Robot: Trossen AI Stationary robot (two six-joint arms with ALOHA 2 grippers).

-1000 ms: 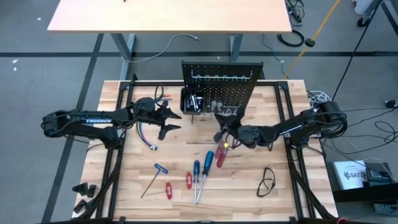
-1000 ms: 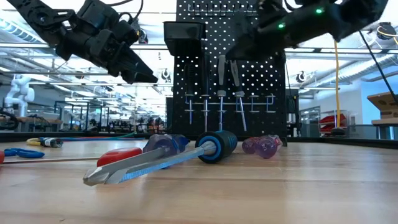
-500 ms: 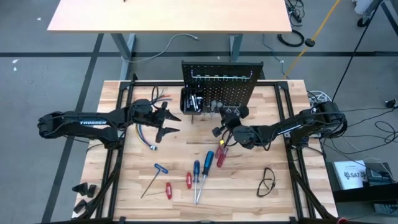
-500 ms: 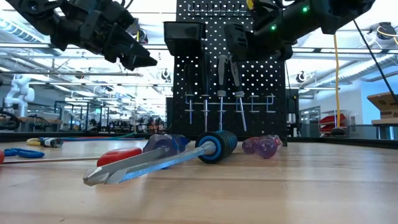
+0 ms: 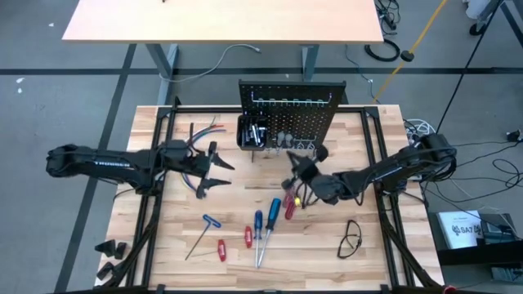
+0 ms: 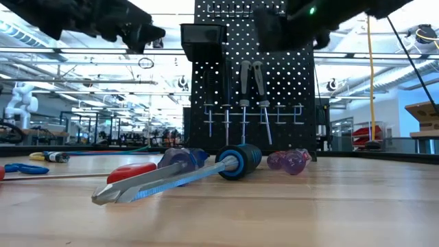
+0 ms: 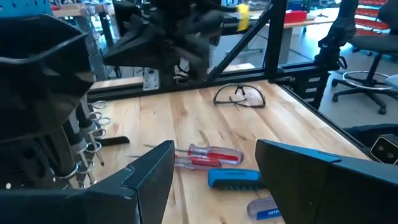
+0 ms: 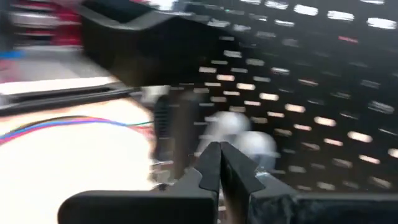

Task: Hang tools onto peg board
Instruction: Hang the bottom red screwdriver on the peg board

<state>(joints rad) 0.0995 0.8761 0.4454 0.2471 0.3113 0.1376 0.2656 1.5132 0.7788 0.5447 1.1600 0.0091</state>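
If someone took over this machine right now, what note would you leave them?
Left pincer: open, empty, above the table left of the peg board.
Right pincer: shut, holding nothing that shows, in front of the board.
Done: several tools hang on the board.
Left: screwdrivers with blue and red handles and a T-handled tool lie on the table.
Bundle of coloured wires and safety glasses are also there.

tools (image 5: 263, 229) lie on the table (image 5: 376, 261) before the peg board (image 5: 291, 110).
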